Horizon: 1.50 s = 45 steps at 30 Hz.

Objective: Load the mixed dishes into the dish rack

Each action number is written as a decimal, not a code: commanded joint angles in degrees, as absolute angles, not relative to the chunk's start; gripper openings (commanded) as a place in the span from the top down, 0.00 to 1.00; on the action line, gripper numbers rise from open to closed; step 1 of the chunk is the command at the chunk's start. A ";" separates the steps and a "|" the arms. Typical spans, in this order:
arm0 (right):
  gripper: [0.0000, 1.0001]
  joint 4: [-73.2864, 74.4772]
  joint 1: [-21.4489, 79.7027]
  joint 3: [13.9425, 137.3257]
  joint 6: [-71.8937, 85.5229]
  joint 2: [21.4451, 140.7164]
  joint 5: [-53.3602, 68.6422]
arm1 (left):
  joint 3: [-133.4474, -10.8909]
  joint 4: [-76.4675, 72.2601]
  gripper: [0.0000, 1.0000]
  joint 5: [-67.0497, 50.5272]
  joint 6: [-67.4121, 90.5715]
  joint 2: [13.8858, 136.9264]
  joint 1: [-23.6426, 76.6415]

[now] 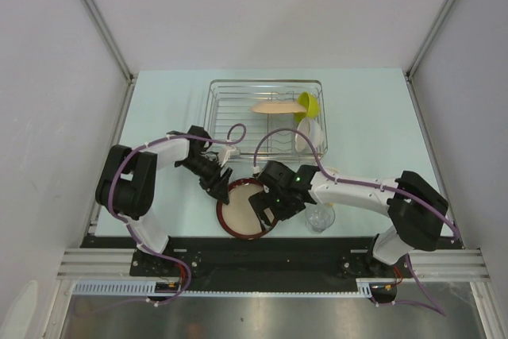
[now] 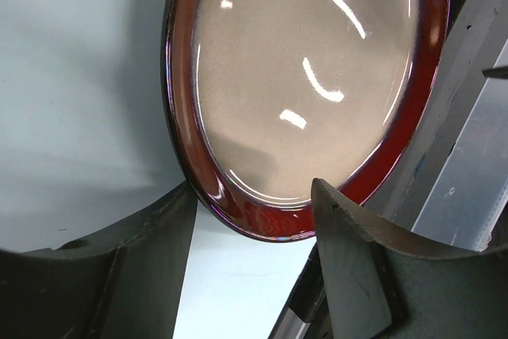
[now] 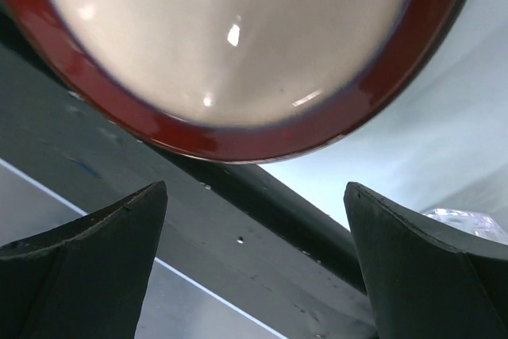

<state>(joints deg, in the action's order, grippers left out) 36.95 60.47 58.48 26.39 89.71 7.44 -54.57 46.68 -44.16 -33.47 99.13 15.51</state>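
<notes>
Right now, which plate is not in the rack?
The dark-red-rimmed plate, lying on the table at its near edge; the other tan plate rests inside the dish rack.

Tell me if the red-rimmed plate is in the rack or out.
Out. The plate lies on the table by its near edge, in front of the rack and outside its wires.

Tan plate (image 1: pixel 238 217), dark-red rim; lime-green bowl (image 1: pixel 309 104); pale-blue table (image 1: pixel 159 109).

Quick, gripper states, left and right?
Left gripper: open, at the rim of the red-rimmed plate, not clamped on it.
Right gripper: open, holding nothing.
</notes>
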 commanded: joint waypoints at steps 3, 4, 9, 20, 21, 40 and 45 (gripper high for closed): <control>0.00 37.79 61.35 55.73 22.85 90.70 5.28 | -56.60 47.11 0.35 -43.68 -34.98 99.84 14.68; 0.00 36.92 61.35 55.37 22.68 90.96 5.10 | -56.69 47.20 0.35 -43.77 -34.89 99.84 14.68; 0.00 31.48 62.05 54.58 22.50 92.98 5.10 | -56.69 46.76 0.35 -43.24 -34.72 100.19 14.68; 0.00 31.90 62.40 56.33 21.09 95.36 2.29 | -56.78 46.14 0.36 -44.56 -34.19 101.42 14.68; 0.00 32.17 62.66 56.60 20.92 95.71 2.20 | -56.78 46.14 0.36 -45.08 -34.10 101.43 14.68; 0.00 27.78 63.89 68.47 23.46 101.25 0.89 | -55.72 44.82 0.35 -47.02 -34.01 104.50 14.77; 0.00 22.42 66.70 68.38 23.47 100.98 -10.60 | -55.46 45.96 0.35 -46.58 -34.80 103.19 14.77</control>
